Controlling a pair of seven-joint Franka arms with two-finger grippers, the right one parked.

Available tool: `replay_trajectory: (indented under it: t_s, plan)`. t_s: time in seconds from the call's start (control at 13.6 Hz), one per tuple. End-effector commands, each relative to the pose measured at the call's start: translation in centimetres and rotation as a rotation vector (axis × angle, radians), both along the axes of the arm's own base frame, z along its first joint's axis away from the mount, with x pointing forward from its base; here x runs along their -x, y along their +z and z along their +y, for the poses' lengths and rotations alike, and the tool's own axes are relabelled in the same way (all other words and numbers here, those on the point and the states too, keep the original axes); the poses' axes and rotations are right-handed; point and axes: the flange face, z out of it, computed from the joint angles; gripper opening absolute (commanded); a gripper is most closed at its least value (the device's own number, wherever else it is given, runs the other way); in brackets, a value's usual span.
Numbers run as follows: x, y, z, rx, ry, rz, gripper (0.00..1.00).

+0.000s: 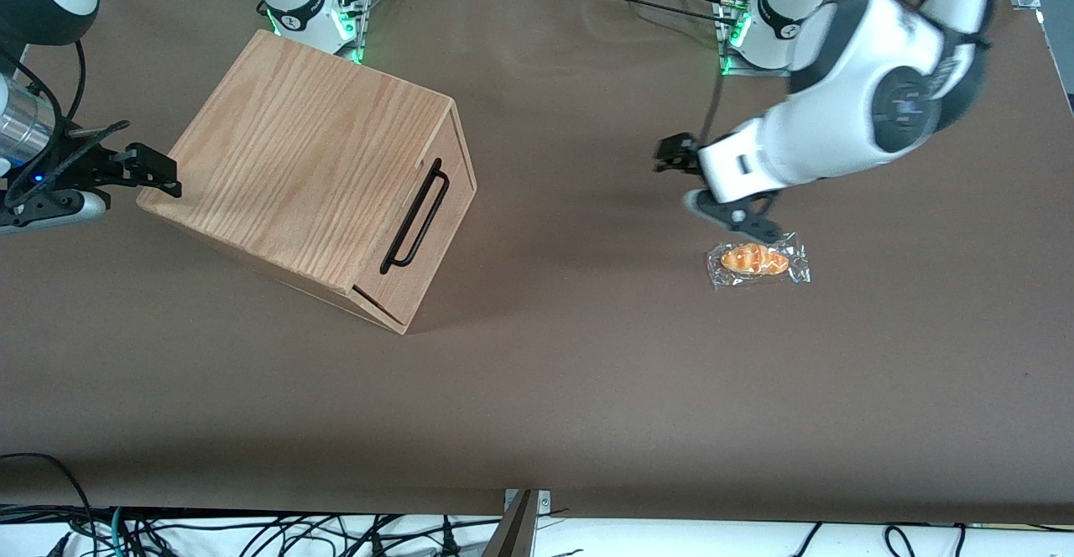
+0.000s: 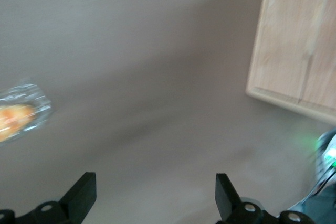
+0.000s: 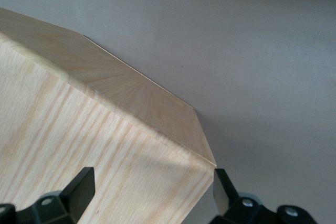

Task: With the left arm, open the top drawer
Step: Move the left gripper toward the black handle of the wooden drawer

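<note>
The top drawer (image 1: 443, 223) is a light-wood front with a long black bar handle (image 1: 415, 215), set in the oak-grain box (image 1: 310, 154) toward the parked arm's end of the table. Its front sits level with the casing. The left arm (image 1: 847, 112) is glossy white with a dark grey joint cap. Its black gripper (image 1: 738, 215) hangs high over the brown table, well apart from the drawer, toward the working arm's end. In the left wrist view the gripper (image 2: 156, 198) is open and empty, with bare table between its fingers (image 2: 84, 190). The box (image 2: 294, 40) shows there too.
A wrapped bread roll (image 1: 758, 261) lies on the table just nearer the front camera than the gripper; it also shows in the left wrist view (image 2: 18, 115). Brown cloth (image 1: 570, 356) covers the table. Arm bases and cables stand along the edge farthest from the front camera.
</note>
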Motion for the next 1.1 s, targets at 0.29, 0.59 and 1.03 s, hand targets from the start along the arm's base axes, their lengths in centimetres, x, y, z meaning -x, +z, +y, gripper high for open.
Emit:
replay_trajectory:
  t_s: [0.29,0.59,1.03]
  plan:
    - [-0.4,-6.0,-15.8,0.134,0.299,-0.051,1.00]
    - [-1.3,-7.2,-21.0,0.209,0.328,-0.035,1.00]
    - [1.1,-8.2,-25.4,0.252,0.298,-0.075,1.00]
